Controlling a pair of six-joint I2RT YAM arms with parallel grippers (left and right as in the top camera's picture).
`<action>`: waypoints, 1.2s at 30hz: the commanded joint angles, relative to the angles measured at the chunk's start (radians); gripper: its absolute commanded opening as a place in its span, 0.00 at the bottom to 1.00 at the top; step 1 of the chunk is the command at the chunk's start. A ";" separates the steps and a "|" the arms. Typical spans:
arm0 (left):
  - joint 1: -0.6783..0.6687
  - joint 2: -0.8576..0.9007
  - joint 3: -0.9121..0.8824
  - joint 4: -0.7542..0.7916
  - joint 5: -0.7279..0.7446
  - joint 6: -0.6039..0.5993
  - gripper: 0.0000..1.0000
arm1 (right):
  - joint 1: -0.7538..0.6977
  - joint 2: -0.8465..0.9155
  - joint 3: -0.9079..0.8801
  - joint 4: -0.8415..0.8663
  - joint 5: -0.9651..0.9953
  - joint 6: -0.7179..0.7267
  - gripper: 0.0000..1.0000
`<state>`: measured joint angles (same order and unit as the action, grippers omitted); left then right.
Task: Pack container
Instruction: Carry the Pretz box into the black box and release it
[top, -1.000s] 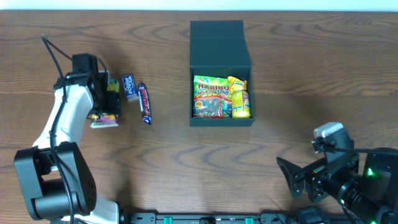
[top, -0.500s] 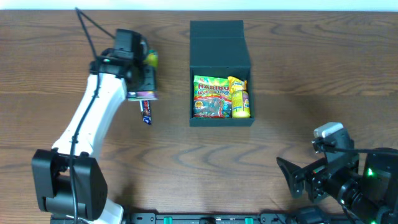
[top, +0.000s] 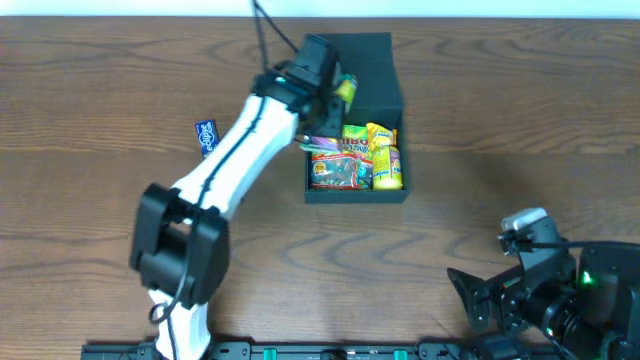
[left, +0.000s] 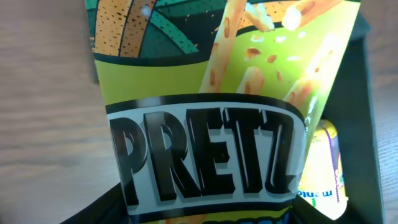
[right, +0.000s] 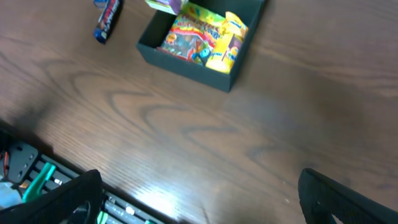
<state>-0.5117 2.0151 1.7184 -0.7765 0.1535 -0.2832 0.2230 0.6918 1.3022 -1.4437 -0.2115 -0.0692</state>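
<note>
Now the left claw (top: 330, 82), pinching one small green-yellow Pretz snack box (left: 205, 143), had swung in from far left of the dark teal-black square cardboard container (top: 355, 194), which sat lid-open on the brown wooden worktop (top: 500, 120), and hung over its back-left corner; a drop looked next. Inside lay one colourful Haribo gummy bag (top: 335, 170) and seemingly two yellow packets (top: 388, 165). Left of the container lay one small blue packet (top: 205, 135) and one red-blue candy bar (right: 107, 18). The right claw (top: 470, 290) sat spread, well right of the container
</note>
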 joint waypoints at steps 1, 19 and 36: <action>-0.030 0.026 0.030 -0.036 -0.045 -0.101 0.57 | -0.008 0.000 0.006 -0.011 0.006 0.012 0.99; -0.110 0.054 0.001 -0.084 -0.212 -0.224 0.57 | -0.008 0.000 0.006 -0.013 0.006 0.012 0.99; -0.109 0.106 0.001 -0.087 -0.158 -0.279 0.75 | -0.008 0.000 0.006 -0.013 0.006 0.012 0.99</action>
<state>-0.6231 2.1078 1.7229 -0.8597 -0.0212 -0.5514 0.2230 0.6918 1.3022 -1.4544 -0.2089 -0.0692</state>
